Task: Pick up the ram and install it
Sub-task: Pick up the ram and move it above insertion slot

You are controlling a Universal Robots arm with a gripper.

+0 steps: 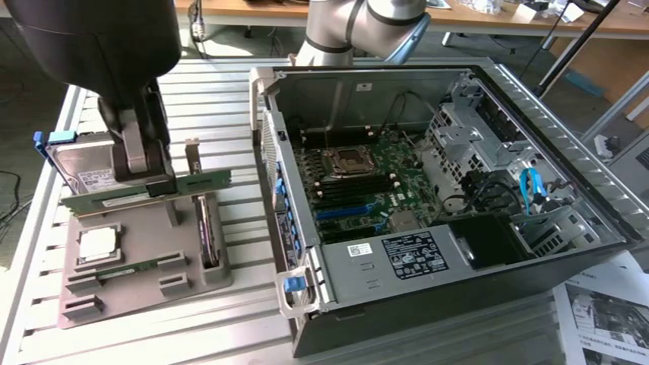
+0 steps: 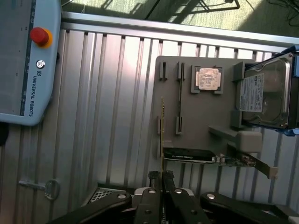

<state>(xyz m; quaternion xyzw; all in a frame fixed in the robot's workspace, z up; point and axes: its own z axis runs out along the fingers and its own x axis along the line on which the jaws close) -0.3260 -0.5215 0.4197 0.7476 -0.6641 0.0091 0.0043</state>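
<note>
While tool (image 2: pixel 161 175) grips ram (image 2: pixel 162 135), tray (image 2: pixel 201 116) lies below.

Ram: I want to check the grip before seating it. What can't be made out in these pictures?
- Exterior view: the gripper covers the middle of the ram, hiding the contact.
- Wrist view: the ram is edge-on, so its chips and notch are unreadable.
- Exterior view: the memory slots are too small to judge their latches.

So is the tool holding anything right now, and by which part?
Yes: the thin green ram stick, pinched across its flat faces near mid-length by the tool.
</note>
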